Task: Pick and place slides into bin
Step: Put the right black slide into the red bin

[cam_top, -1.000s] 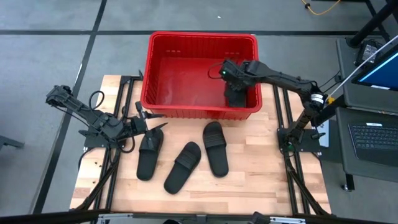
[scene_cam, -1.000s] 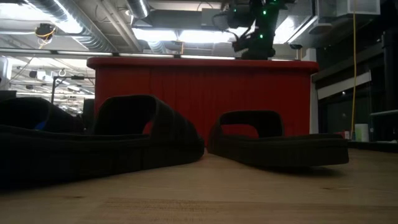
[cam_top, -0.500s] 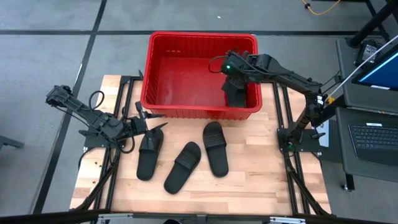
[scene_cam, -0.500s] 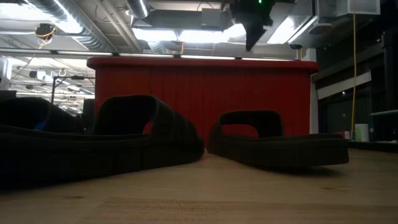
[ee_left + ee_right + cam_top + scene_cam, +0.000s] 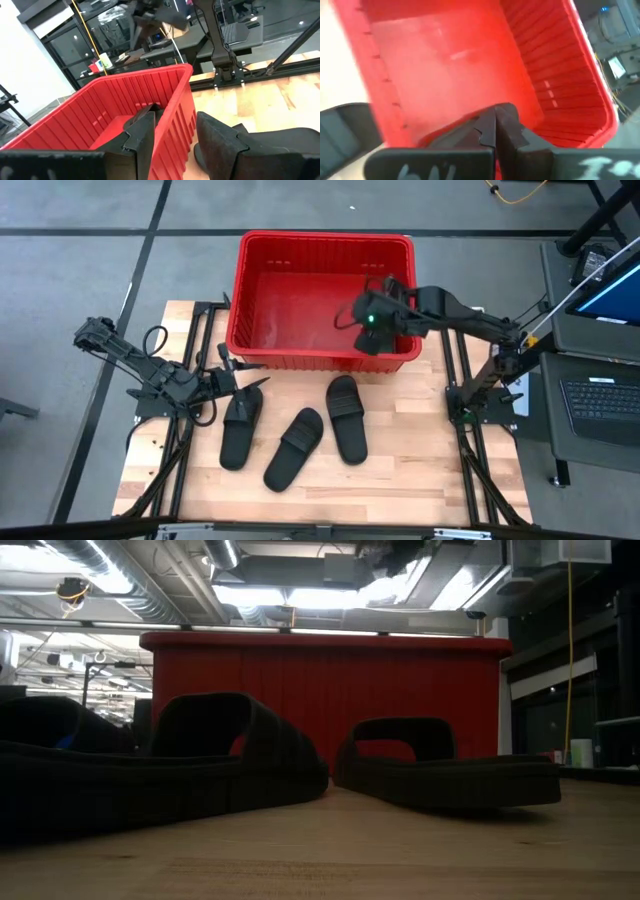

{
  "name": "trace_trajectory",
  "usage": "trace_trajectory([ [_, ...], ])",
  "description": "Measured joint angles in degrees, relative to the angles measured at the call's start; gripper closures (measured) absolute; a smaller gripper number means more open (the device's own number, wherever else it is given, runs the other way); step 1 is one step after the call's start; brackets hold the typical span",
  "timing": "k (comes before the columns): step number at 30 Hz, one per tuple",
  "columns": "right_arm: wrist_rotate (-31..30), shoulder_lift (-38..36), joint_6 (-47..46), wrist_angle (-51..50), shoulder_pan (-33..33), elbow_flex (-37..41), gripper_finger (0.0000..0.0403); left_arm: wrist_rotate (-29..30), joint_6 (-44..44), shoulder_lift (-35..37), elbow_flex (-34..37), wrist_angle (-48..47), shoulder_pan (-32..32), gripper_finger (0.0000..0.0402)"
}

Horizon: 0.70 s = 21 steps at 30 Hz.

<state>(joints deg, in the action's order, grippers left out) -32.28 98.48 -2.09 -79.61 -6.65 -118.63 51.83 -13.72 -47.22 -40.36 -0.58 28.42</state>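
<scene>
Three black slides lie sole-down on the wooden table: a left one (image 5: 240,425), a middle one (image 5: 295,448) and a right one (image 5: 346,418). The red bin (image 5: 262,330) stands behind them. My right gripper (image 5: 358,332) hangs shut and empty above the bin's near right corner; its fingers (image 5: 509,131) meet over the bin's floor. A fourth slide lies in the bin at that corner, partly hidden under my right arm. My left gripper (image 5: 245,378) is open by the left slide's far end, its fingers (image 5: 142,132) apart, beside the bin's near wall.
The bin's floor (image 5: 445,65) shows bare but for a black slide in the right wrist view. Metal frame rails run along both table sides (image 5: 470,410). Bare wood lies along the table's near edge (image 5: 400,480). In the low view two slides (image 5: 440,775) stand before the bin's wall (image 5: 330,680).
My right gripper has risen from just above the bin's rim until it almost leaves the low view's top. It has also swung from the bin's far right part toward the bin's near right corner, turning as it went. The three slides on the table have stayed put.
</scene>
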Motion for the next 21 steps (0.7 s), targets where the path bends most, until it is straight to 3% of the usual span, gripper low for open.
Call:
trace_trajectory([
  [9, -7.78, -1.00, -14.14, -6.67, 10.72, 2.41, 0.0402, 0.02, 0.67, 0.74, 0.02, 1.03, 1.52, 0.0261],
  [15, -10.48, -6.90, -24.29, 2.51, 19.94, 18.40, 0.0402, -0.01, 1.85, 0.83, 0.02, 1.06, 4.35, 0.0261],
  [21, -11.16, -13.47, -27.52, 20.74, 28.86, 34.47, 0.0403, -0.01, 2.00, 0.83, 0.02, 1.05, 6.89, 0.0261],
])
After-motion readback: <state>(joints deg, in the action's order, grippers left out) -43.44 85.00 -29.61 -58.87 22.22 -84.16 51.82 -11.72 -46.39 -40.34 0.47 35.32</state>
